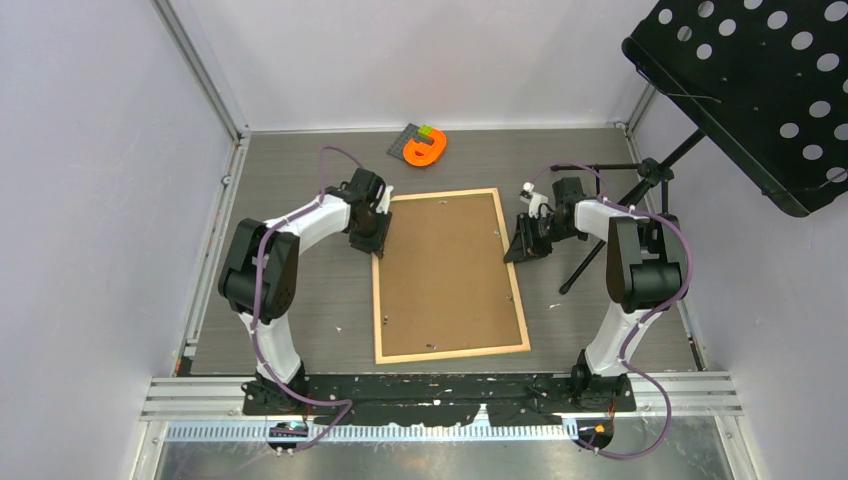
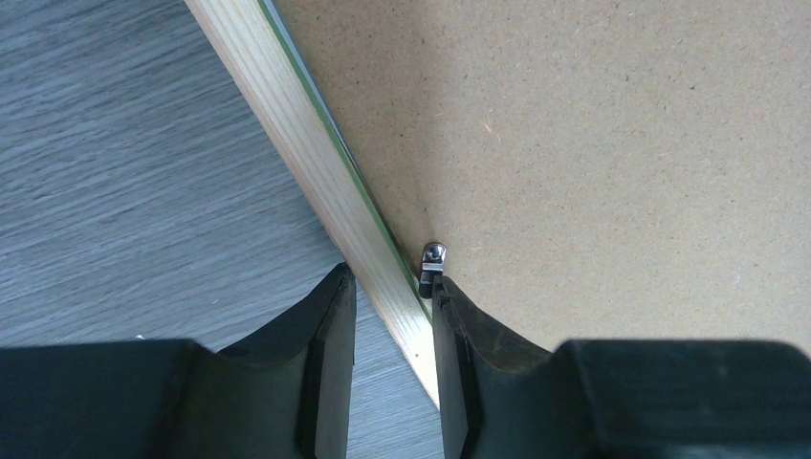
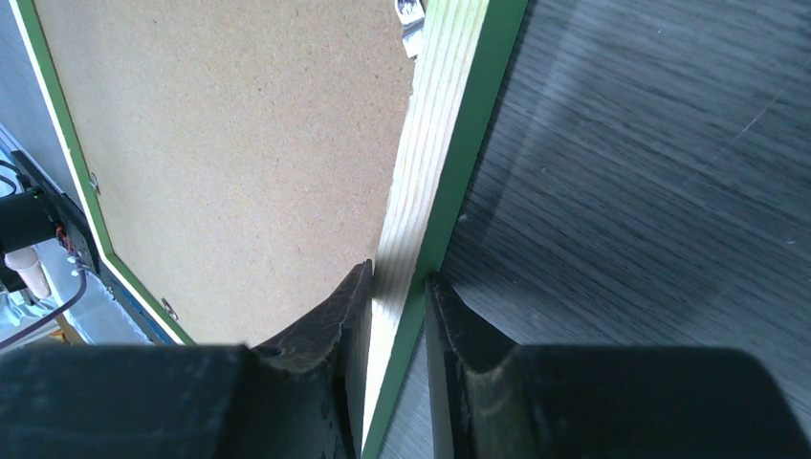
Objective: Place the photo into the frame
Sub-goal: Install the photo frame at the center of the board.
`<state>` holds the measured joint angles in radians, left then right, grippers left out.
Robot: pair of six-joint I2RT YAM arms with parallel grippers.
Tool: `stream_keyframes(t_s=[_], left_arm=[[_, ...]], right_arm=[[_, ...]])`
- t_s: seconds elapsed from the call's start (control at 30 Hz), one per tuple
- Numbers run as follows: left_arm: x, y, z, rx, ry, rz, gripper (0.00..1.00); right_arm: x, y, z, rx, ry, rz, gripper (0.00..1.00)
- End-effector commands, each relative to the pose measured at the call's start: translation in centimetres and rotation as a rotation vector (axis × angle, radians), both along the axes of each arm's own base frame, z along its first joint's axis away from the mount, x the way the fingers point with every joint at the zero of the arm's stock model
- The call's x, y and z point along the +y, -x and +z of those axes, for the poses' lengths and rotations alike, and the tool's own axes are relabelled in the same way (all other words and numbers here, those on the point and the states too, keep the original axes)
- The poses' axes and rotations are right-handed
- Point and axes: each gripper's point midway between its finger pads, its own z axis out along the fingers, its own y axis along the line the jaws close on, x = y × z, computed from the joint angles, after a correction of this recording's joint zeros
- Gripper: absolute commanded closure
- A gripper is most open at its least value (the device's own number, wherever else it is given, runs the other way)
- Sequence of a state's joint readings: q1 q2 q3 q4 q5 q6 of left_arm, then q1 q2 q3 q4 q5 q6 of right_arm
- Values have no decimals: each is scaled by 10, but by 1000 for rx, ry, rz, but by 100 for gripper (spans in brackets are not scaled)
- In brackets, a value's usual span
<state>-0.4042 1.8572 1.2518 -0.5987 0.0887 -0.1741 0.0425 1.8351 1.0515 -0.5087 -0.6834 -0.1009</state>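
The frame [image 1: 376, 300] lies back-up in the centre of the overhead view, with the brown board [image 1: 445, 270] filling it. The photo is nowhere in sight; it may be under the board. The right gripper [image 1: 522, 245] pinches the right rail toward the top of the picture, tight on both faces. The left gripper [image 1: 372, 240] straddles the left rail opposite, one finger [image 2: 469, 335] against a metal clip [image 2: 433, 256]; I cannot tell whether it truly pinches. This looks like a two-sided hold to lift or turn the frame. Seat the left grip clear of the clip, then raise both sides together and level, so the board cannot slide out.
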Motion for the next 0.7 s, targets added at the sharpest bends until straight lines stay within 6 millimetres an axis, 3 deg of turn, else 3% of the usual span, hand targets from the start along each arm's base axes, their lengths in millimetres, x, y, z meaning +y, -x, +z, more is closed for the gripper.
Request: stream_keyframes(t_s=[0.0,0.27,0.67], left_arm=[[-4,2,9,-15,31,-20,67],[-1,4,3,-4,15,-19,68],[4,-4,-4,10,12,10,81]], right_arm=[[5,3,-1,16,-28,18,94],[5,3,-2,18,-28,20,94],[5,3,-1,17,-30,19,94]])
